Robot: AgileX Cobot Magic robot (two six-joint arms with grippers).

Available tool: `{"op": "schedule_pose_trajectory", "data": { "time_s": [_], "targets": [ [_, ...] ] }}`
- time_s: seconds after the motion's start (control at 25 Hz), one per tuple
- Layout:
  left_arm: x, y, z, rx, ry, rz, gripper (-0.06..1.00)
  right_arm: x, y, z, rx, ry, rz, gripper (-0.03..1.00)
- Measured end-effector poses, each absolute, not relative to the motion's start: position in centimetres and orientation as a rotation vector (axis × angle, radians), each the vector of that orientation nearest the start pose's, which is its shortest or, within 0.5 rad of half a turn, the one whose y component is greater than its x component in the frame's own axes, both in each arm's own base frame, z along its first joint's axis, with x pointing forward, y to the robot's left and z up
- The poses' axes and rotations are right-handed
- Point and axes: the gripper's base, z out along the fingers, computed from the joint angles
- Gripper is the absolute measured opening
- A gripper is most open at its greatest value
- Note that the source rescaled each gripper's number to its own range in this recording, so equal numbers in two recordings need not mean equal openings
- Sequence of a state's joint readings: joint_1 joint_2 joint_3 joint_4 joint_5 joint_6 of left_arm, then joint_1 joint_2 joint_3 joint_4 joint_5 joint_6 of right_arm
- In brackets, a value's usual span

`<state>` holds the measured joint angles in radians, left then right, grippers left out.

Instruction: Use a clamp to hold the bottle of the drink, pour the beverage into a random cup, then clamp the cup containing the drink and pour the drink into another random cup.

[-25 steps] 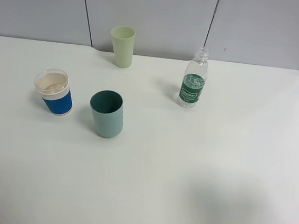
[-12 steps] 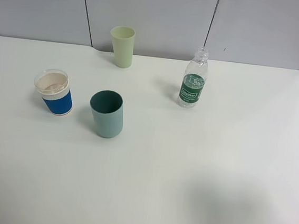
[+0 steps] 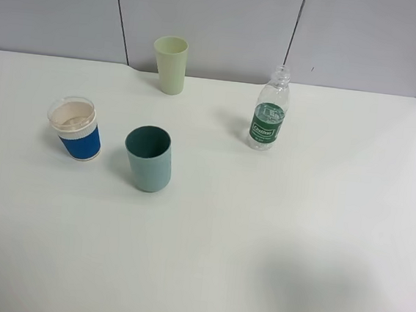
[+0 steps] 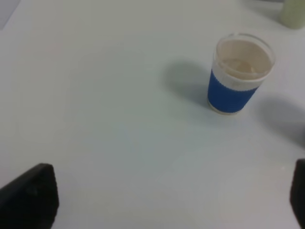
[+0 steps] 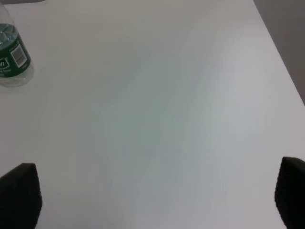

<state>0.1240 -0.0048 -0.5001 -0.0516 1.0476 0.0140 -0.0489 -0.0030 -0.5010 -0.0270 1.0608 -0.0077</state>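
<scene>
The bottle of the drink stands upright and uncapped at the table's back right; its lower part also shows in the right wrist view. The beverage level inside is too faint to tell. The teal-green cup stands left of centre. To its left stands the blue-sleeved paper cup, seen from closer in the left wrist view. Neither clamp shows in the high view. My left gripper is open, well short of the blue-sleeved cup. My right gripper is open over bare table, far from the bottle.
A pale yellow-green tumbler stands at the back near the wall; its base shows in the left wrist view. The white table runs to an edge on the right, seen in the right wrist view.
</scene>
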Motion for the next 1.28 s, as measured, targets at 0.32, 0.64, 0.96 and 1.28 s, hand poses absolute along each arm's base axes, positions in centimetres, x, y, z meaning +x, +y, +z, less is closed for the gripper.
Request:
{"op": "schedule_pose_trajectory", "data": {
  "time_s": [0.32,0.64,0.96,1.28],
  "targets": [
    [-0.46,-0.48,27.84,-0.053,2.026,0.058,0.96,-0.56,-0.19,27.76,0.043,2.04,-0.068,1.0],
    [-0.46,-0.48,27.84,-0.051,2.026,0.059,0.96,-0.56,-0.19,27.76,0.043,2.04,-0.068,1.0],
    [-0.49,-0.42,27.84,0.0,2.026,0.032,0.96,-0.56,-0.19,27.76,0.043,2.04,-0.068,1.0],
    [-0.5,-0.21,27.83,-0.027,2.027,0.044,0.96,-0.56,-0.19,27.76,0.043,2.04,-0.068,1.0]
  ]
}}
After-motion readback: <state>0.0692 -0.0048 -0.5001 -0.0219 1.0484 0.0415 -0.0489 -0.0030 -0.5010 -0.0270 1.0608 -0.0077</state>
